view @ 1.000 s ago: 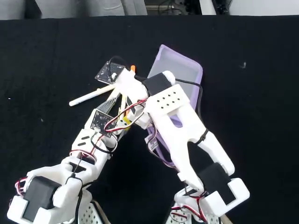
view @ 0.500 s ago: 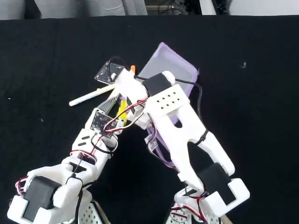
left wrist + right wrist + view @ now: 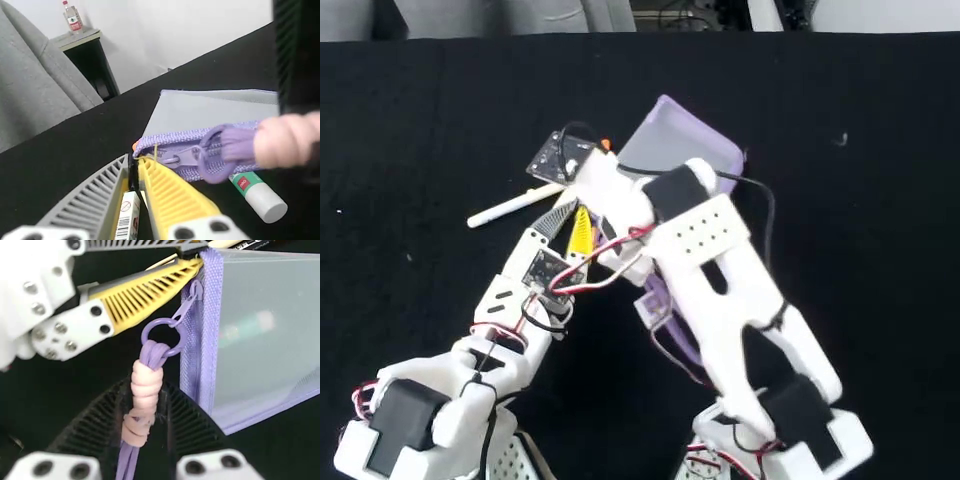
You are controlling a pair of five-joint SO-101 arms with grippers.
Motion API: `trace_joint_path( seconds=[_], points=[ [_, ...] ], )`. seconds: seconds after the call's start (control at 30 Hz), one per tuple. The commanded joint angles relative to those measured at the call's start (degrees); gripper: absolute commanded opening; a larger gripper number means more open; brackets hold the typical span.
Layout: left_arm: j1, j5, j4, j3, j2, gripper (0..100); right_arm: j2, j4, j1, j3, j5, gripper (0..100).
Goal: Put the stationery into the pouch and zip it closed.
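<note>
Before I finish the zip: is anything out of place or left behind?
Yes. A white pen lies on the table outside the pouch, while the right gripper holds the zipper pull cord. It is stationery that is not packed.

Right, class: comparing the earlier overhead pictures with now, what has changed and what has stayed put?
The right arm moved slightly to its right and back toward its base, right gripper clamped on the zip pull. The left gripper closed, pinching the pouch corner. The white pen stayed put.

Translucent purple pouch [image 3: 685,140] held tilted, glue stick [image 3: 245,326] showing through its wall, white pen [image 3: 515,206] loose nearby
</note>
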Motion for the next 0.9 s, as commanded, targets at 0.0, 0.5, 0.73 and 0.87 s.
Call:
trace_joint_path(
  seconds=[0.0, 0.5, 0.73, 0.87],
  points=[
    [-0.31, -0.26, -1.23, -0.84, -0.44, 3, -6.37, 4.48, -0.62, -0.4, 0.44, 1.1],
    [-0.4, -0.53, -1.23, -0.84, -0.44, 3, -15.87, 7.65, -0.44, 3.91, 0.79, 1.1],
    [-0.48, -0.53, -1.23, -0.84, -0.44, 3, -15.96, 7.82, 5.27, 3.91, 0.88, 1.1],
    [-0.48, -0.53, -1.14, -0.84, -0.44, 3, -15.96, 7.91, 8.26, 4.09, 1.41, 1.1]
  ],
)
